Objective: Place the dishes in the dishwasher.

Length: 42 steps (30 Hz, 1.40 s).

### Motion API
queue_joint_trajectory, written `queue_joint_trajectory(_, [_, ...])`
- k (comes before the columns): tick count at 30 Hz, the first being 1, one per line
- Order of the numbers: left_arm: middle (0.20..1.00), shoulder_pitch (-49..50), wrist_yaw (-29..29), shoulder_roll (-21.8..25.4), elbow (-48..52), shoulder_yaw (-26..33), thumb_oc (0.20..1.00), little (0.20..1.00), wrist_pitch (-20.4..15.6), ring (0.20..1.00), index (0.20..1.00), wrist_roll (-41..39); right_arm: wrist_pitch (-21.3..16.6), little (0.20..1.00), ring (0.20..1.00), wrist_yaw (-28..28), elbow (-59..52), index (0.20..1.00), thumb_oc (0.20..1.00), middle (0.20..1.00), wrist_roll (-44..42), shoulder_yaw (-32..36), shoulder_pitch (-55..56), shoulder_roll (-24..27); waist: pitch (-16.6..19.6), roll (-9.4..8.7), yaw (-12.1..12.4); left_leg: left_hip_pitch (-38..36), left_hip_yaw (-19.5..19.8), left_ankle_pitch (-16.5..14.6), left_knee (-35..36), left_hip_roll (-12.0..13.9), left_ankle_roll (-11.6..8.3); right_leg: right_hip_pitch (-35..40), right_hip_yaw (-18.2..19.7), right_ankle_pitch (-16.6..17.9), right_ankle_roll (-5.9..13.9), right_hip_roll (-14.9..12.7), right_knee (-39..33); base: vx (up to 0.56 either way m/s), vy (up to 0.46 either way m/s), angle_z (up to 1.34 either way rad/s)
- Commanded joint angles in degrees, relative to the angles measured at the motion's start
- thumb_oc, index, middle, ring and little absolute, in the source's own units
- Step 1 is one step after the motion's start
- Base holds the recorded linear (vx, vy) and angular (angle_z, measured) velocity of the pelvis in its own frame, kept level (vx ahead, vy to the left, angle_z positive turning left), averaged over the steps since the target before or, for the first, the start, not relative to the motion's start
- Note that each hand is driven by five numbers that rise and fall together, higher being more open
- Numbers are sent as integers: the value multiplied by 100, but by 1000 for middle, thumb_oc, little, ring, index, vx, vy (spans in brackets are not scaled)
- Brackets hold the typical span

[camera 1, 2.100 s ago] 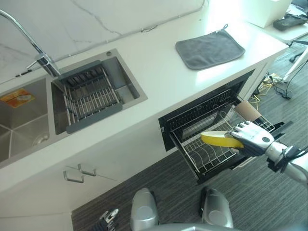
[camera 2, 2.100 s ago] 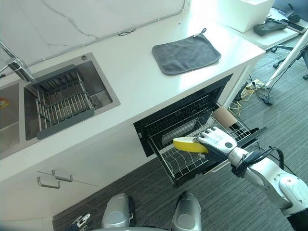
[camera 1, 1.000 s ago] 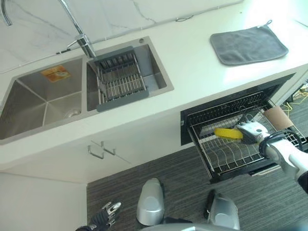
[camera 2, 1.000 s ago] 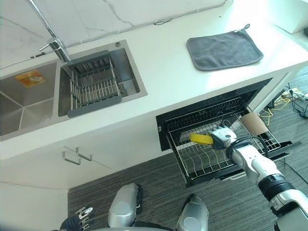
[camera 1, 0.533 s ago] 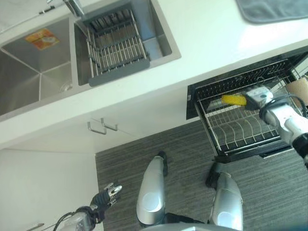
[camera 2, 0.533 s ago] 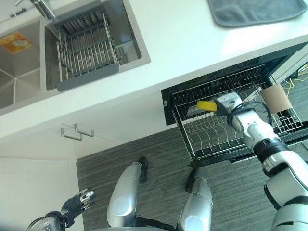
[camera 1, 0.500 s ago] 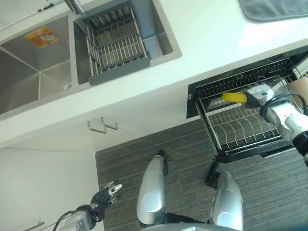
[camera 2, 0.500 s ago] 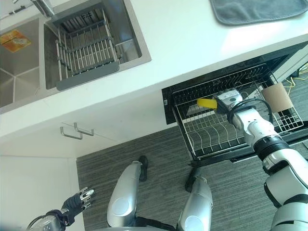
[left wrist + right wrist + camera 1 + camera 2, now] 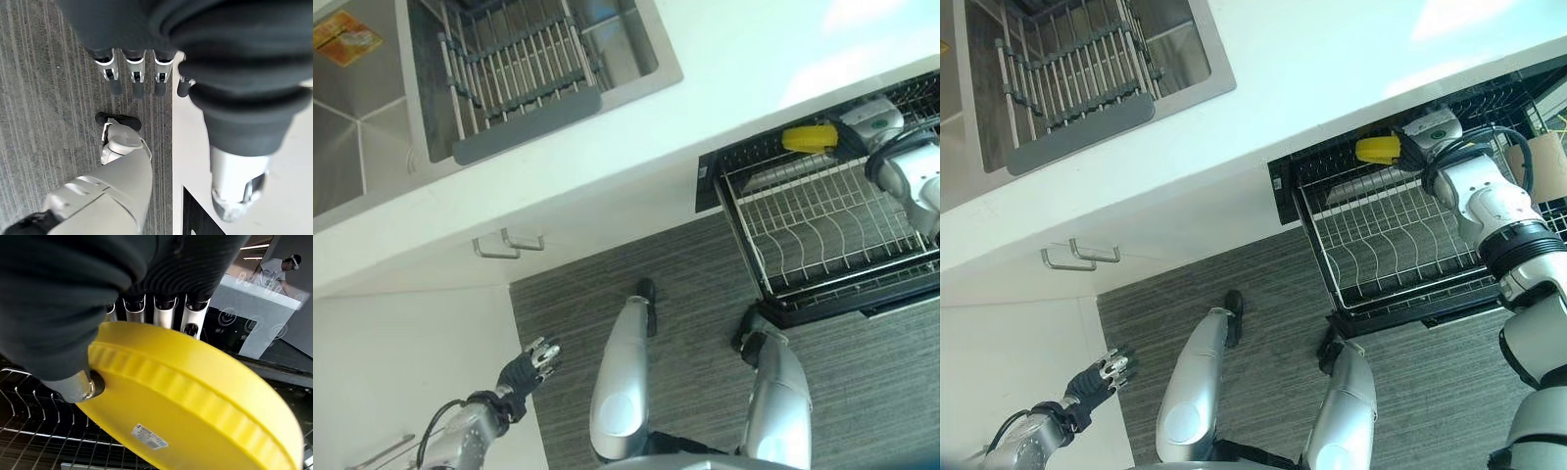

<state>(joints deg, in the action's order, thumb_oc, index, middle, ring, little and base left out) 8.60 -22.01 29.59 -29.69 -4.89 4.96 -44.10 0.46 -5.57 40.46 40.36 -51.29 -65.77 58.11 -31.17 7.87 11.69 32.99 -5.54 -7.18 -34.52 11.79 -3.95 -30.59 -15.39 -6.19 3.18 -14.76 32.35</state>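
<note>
My right hand (image 9: pixel 1433 131) is shut on a yellow plate (image 9: pixel 1378 149), thumb under it and fingers (image 9: pixel 164 311) over its rim. The plate (image 9: pixel 195 396) is held nearly upright over the back left part of the pulled-out dishwasher rack (image 9: pixel 832 230), just at the dark opening under the counter. The rack's wire tines (image 9: pixel 1381 250) stand bare below and in front of the plate. My left hand (image 9: pixel 530 364) hangs low at my left side above the floor, its fingers (image 9: pixel 134 81) straight and holding nothing.
A sink with a grey drying rack (image 9: pixel 514 73) is set in the white counter (image 9: pixel 734 59) at the upper left. Two cabinet handles (image 9: pixel 509 243) stick out below it. A brown cylinder (image 9: pixel 1549 162) sits at the rack's right end. A person (image 9: pixel 276 267) stands far behind.
The camera has tilted further down, shifting the whole scene up. My right hand has carried the yellow plate deeper toward the back of the rack. The left hand stays at my side.
</note>
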Motion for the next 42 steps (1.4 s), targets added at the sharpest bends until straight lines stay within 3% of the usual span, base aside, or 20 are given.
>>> queue_joint_trajectory(1, [1000, 215, 27, 233, 148, -65, 1000, 1000, -81, 1000, 1000, -274, 200, 200, 200, -85, 190, 200, 200, 200, -62, 70, -512, 5, 138, -130, 123, 230, 500, 562, -77, -14, -104, 266, 153, -293, 172, -60, 74, -54, 59, -4])
queue_joint_trajectory(12, [1000, -154, 30, -117, 40, -329, 1000, 1000, -289, 1000, 1000, -362, 624, 200, 200, -128, 1181, 200, 200, 200, -66, 427, -143, -973, 138, 19, 110, 307, 256, 210, 428, -193, 41, -432, 332, -289, 260, -392, 326, -55, 76, 0])
queue_joint_trajectory(19, [1000, -239, 40, -191, 51, -495, 1000, 1000, -346, 1000, 1000, -412, 976, 200, 200, 27, 1761, 200, 200, 200, -257, 637, -76, -1352, 138, 130, 133, 274, 211, 247, 632, -293, 51, -578, 348, -219, 288, -501, 296, -26, 42, 1])
queue_joint_trajectory(20, [1000, -247, 41, -194, 56, -501, 1000, 1000, -344, 1000, 1000, -418, 1031, 288, 288, 66, 1807, 288, 288, 288, -289, 662, -60, -1377, 138, 139, 133, 275, 208, 246, 640, -301, 49, -590, 349, -218, 286, -505, 296, -23, 47, 9])
queue_joint_trajectory(21, [1000, -266, 48, -224, 63, -513, 1000, 1000, -350, 1000, 1000, -416, 1152, 583, 583, 194, 1945, 583, 583, 583, -276, 745, 3, -1441, 138, 157, 129, 282, 200, 247, 662, -311, 53, -621, 352, -214, 280, -517, 296, -21, 28, 7])
queue_joint_trajectory(22, [1000, -286, 62, -221, 74, -525, 1000, 1000, -344, 1000, 1000, -426, 1160, 762, 762, 170, 1998, 762, 762, 762, -301, 767, 26, -1459, 138, 163, 129, 292, 198, 251, 667, -310, 57, -634, 347, -206, 281, -526, 293, -24, 21, 3])
queue_joint_trajectory(24, [1000, -321, 115, -230, 120, -574, 1000, 1000, -321, 1000, 1000, -467, 1248, 1000, 1000, 209, 2119, 1000, 1000, 1000, -355, 877, 57, -1530, 138, 190, 122, 297, 199, 264, 691, -332, 54, -666, 348, -188, 277, -534, 289, -7, 15, 2])
queue_joint_trajectory(26, [1000, -350, 117, -235, 127, -593, 1000, 1000, -310, 1000, 1000, -483, 1369, 1000, 1000, 284, 2193, 1000, 1000, 1000, -376, 923, 61, -1585, 138, 216, 119, 290, 189, 274, 715, -347, 57, -677, 349, -174, 278, -548, 275, 16, 32, 0])
queue_joint_trajectory(27, [1000, -339, 140, -235, 125, -632, 1000, 1000, -314, 1000, 1000, -505, 1386, 1000, 1000, 282, 2229, 1000, 1000, 1000, -395, 939, 98, -1608, 138, 220, 111, 207, 201, 129, 668, -350, 21, -616, 377, -314, 332, -570, 353, 43, 19, -4])
queue_joint_trajectory(35, [1000, -399, 188, -302, 192, -735, 1000, 1000, -307, 1000, 1000, -553, 1587, 1000, 1000, 209, 2396, 1000, 1000, 1000, -697, 1107, 54, -1743, 138, 281, 106, 187, 197, 178, 747, -388, 19, -639, 353, -282, 307, -582, 308, -15, 16, 0])
queue_joint_trajectory(38, [1000, -420, 226, -310, 205, -755, 1000, 1000, -306, 1000, 1000, -625, 1730, 1000, 1000, -59, 2355, 1000, 1000, 1000, -1734, 1413, 121, -1779, 138, 270, 69, 164, 191, 200, 783, -382, 22, -624, 372, -257, 298, -549, 263, -15, 34, 2])
queue_joint_trajectory(42, [1000, -368, 284, -311, 248, -726, 1000, 1000, -329, 1000, 1000, -712, 1595, 1000, 1000, -592, 1945, 1000, 1000, 1000, -3418, 2097, 293, -1839, 138, 188, 9, 109, 199, 188, 814, -370, 22, -564, 412, -257, 275, -459, 211, -2, 38, -1])
